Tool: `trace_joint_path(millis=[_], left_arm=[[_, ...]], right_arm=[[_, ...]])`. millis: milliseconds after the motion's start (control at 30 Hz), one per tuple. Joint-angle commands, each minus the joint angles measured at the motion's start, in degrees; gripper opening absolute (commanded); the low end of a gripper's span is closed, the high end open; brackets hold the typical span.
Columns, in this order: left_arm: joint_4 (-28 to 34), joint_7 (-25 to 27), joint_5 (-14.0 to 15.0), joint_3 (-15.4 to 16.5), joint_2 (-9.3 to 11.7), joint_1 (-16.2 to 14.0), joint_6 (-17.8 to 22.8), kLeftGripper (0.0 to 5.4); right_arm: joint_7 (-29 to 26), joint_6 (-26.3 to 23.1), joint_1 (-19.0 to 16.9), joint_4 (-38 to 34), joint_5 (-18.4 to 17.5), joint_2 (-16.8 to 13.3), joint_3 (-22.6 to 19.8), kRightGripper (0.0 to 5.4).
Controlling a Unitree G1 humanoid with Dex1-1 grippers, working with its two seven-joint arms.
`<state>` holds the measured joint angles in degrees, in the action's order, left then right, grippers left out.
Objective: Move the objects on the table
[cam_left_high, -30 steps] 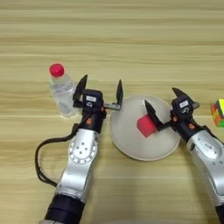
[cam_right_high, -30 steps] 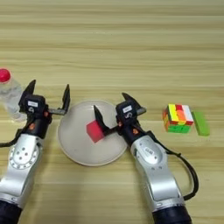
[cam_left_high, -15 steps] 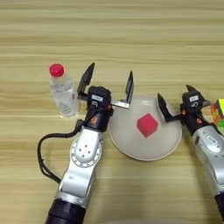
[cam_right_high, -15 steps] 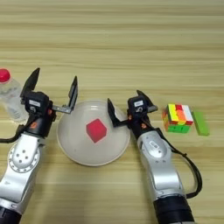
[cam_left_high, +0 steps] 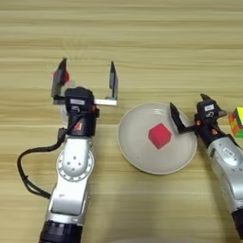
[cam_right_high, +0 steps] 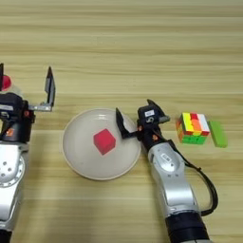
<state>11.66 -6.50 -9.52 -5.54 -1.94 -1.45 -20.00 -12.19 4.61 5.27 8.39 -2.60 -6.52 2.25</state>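
A small red cube (cam_left_high: 159,135) sits tilted on the round cream plate (cam_left_high: 137,152) (matte, shallow) — both the left claw (cam_left_high: 86,80) and right claw (cam_right_high: 136,119) gape wide, holding nothing.

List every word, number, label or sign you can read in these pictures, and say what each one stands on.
None can be read.
Small orange mark on the left arm's wrist housing: too blurred to read.
Pale patch on top of the right claw's housing: too blurred to read.
Red cube, plate, colourful cube, green block and table: no lettering shows.
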Motion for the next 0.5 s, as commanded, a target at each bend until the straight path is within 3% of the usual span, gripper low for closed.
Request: trace_joint_path(millis=[33, 200, 500], left_arm=[[0.40, -1.34, -0.09, 2.83, 0.47, -0.14, 1.61, 5.40], [-0.53, -1.55, 1.01, 5.82, 1.29, 0.29, 2.04, 5.40], [-4.98, -0.65, 1.50, 7.25, 2.02, 1.26, 3.86, 5.40]], right_arm=[[-0.41, 0.58, 0.46, 0.05, -0.44, 0.27, -0.14, 5.38], [-0.62, 0.68, 0.35, 0.21, -0.23, 0.47, 0.01, 5.38], [-0.76, 0.59, 0.07, -0.02, -0.05, 0.60, 0.11, 5.38]])
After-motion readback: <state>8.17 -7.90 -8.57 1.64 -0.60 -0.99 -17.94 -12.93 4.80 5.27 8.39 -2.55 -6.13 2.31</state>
